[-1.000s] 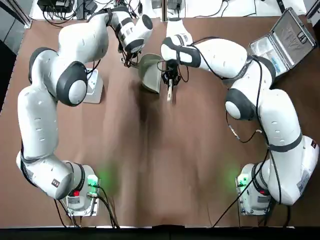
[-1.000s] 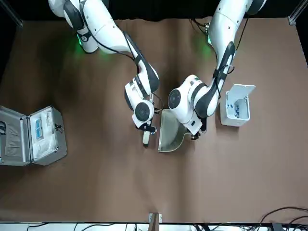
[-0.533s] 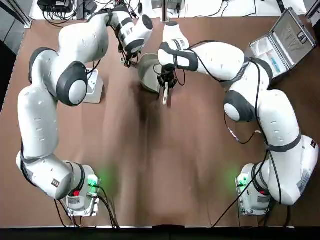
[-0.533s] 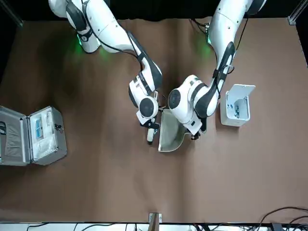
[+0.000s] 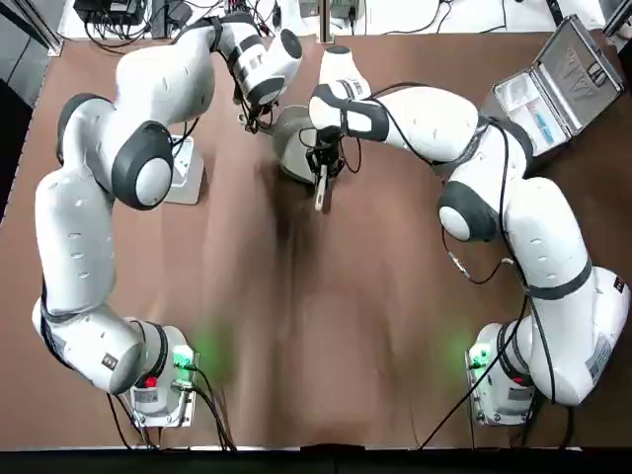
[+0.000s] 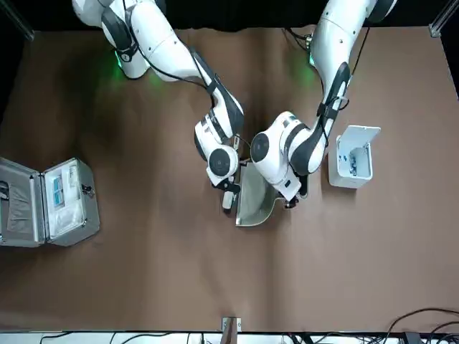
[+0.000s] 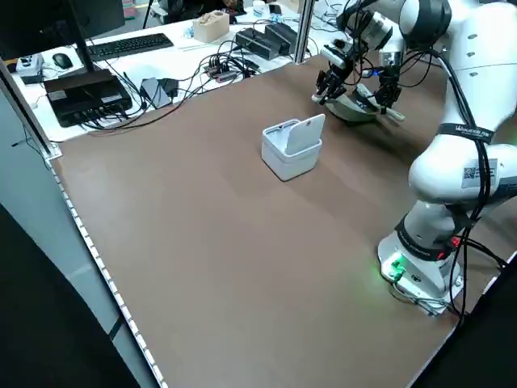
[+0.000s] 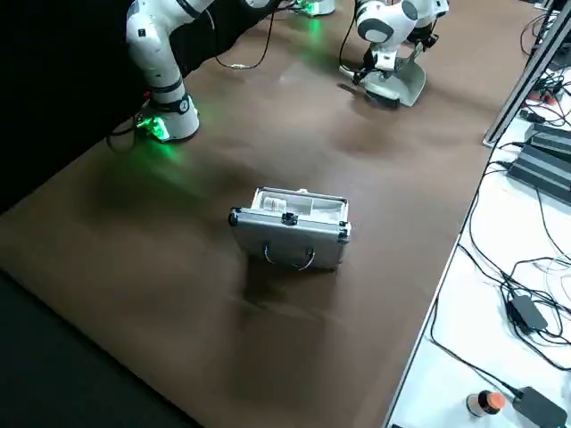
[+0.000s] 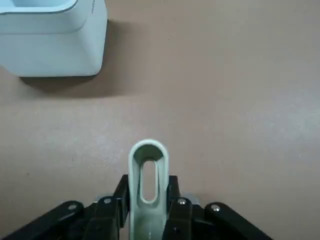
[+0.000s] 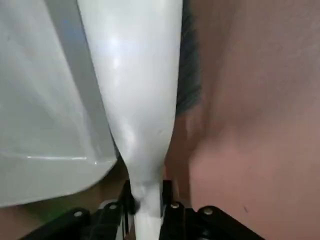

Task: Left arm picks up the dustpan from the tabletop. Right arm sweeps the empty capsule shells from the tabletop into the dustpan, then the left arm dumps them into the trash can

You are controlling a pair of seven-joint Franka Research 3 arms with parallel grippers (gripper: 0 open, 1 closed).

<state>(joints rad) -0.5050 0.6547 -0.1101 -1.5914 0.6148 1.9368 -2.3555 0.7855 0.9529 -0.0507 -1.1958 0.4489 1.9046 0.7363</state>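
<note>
Plastic dustpan [image 6: 252,201], clamped by the left gripper [image 9: 146,210], could skid if the right gripper's [image 10: 146,212] gripped brush [image 5: 321,186] shoves it.

Robotics lab: twin white arms [image 5: 118,168] bolted to brown tabletop [image 5: 326,336]; adjacent bench with keyboard [image 7: 129,46], cables [image 7: 242,61], power bricks.

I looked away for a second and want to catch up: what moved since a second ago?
The right pincer, shut on the brush, moved toward the robot's left, up to the dustpan mouth. The left pincer stayed clamped on the dustpan handle; trash can and metal case unchanged.
</note>
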